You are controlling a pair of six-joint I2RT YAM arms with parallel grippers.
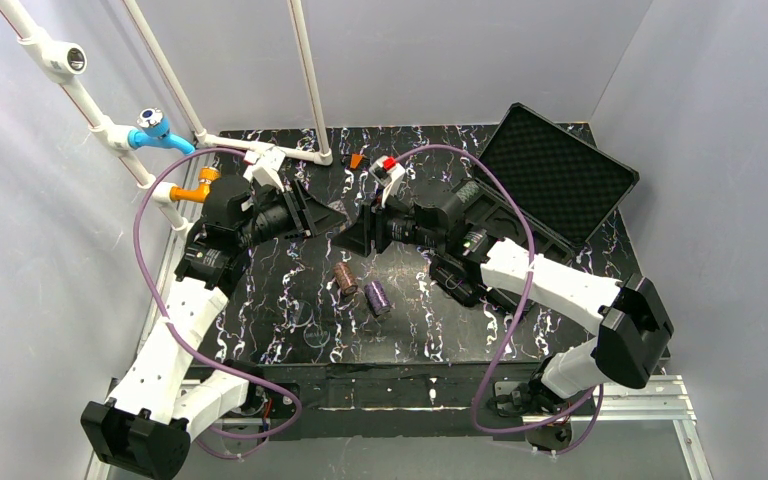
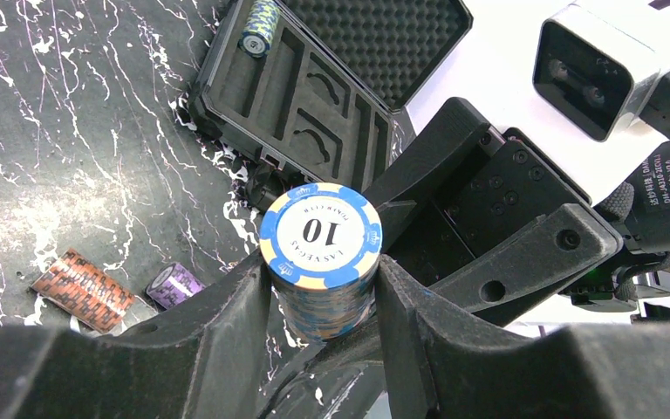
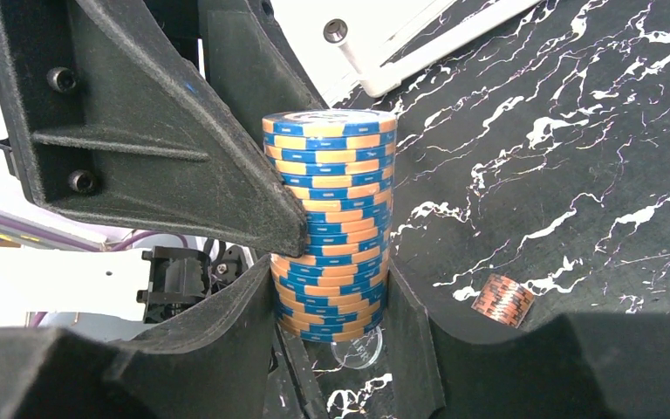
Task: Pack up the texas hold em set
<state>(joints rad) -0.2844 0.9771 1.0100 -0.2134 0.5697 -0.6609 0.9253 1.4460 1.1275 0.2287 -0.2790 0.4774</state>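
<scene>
A blue-and-orange chip stack (image 2: 321, 262) with a "10" face is held in the air between both arms. My left gripper (image 2: 323, 272) is shut on its back end. My right gripper (image 3: 331, 284) is shut on its front end, with the stack (image 3: 330, 218) lying level between the pads. In the top view the two grippers meet mid-table, left (image 1: 332, 215) and right (image 1: 362, 228), hiding the stack. A brown stack (image 1: 345, 280) and a purple stack (image 1: 377, 297) lie on the table. The black case (image 1: 560, 165) stands open at the back right, with a grey-green stack (image 2: 259, 26) in its tray.
A small orange piece (image 1: 357, 160) lies at the back of the marbled table (image 1: 290, 300). White pipes (image 1: 305, 80) rise at the back left. Clear round discs lie on the table at the front left.
</scene>
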